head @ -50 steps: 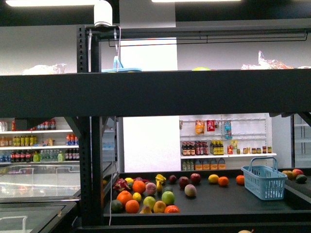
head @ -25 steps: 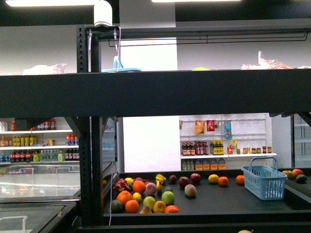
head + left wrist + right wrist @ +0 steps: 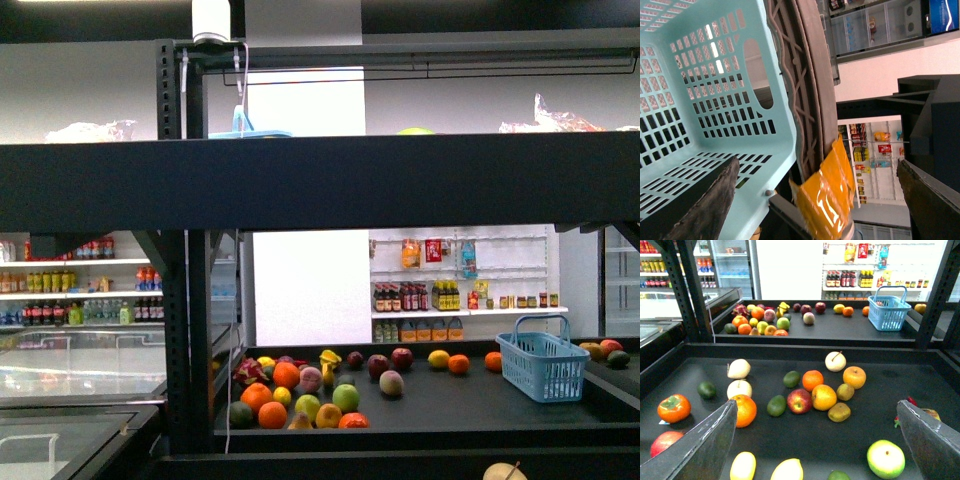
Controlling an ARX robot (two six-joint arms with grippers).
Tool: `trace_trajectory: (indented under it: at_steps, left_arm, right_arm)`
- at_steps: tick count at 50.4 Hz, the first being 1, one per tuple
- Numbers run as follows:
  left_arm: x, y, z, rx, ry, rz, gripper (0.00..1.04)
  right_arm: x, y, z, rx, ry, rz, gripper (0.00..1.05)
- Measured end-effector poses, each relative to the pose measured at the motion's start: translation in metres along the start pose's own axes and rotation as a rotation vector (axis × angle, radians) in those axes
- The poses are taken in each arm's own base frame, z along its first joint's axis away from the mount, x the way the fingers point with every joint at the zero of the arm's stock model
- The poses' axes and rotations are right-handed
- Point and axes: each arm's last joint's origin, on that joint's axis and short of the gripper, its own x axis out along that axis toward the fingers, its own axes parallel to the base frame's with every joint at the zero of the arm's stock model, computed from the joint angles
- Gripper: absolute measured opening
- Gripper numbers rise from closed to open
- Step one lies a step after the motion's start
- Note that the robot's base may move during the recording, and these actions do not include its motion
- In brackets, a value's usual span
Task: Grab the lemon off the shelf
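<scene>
The task looks barely begun: nothing has been picked, and the whole reach, close and lift are left to do. In the right wrist view the right pincer [image 3: 816, 404] is released, its two dark fingers [image 3: 700, 445] spread wide with nothing between them but open air above a dark tier of the shelf [image 3: 875, 427]. The lemon [image 3: 743, 466], as I take the bright yellow oval to be, lies on that tier close to the edge nearest the pincer. It sits just beside a paler yellow fruit [image 3: 787, 471] and near an orange [image 3: 744, 410], and it is apart from the pincer's fingers. The paler fruit could be a second lemon; I cannot tell for sure. The main cluster of fruit, with a red apple [image 3: 799, 400] in it, sits further in toward the middle of the tier, well clear of the lemon. The left pincer [image 3: 817, 162] is also released, its fingers wide apart; its camera shows only a pale blue basket [image 3: 700, 100] and an orange packet [image 3: 827, 192] close by, with no lemon in sight. My judgement is that the right arm is the one placed to go down for the fruit.
</scene>
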Motion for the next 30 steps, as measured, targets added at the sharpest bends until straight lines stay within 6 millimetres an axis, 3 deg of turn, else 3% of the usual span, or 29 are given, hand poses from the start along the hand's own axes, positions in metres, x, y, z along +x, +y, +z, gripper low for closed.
trace_trajectory:
  at_steps: [13, 16, 30]
  left_arm:
    - [0.036, -0.009, 0.005, -0.046, -0.007, 0.023, 0.96]
    - [0.039, -0.01, 0.003, -0.049, -0.005, 0.028, 0.81]
    - [0.043, -0.008, 0.003, -0.051, -0.006, 0.047, 0.34]
  right_arm:
    - [0.0, 0.0, 0.0, 0.0, 0.0, 0.0, 0.97]
    - [0.0, 0.0, 0.0, 0.0, 0.0, 0.0, 0.97]
    - [0.0, 0.0, 0.0, 0.0, 0.0, 0.0, 0.97]
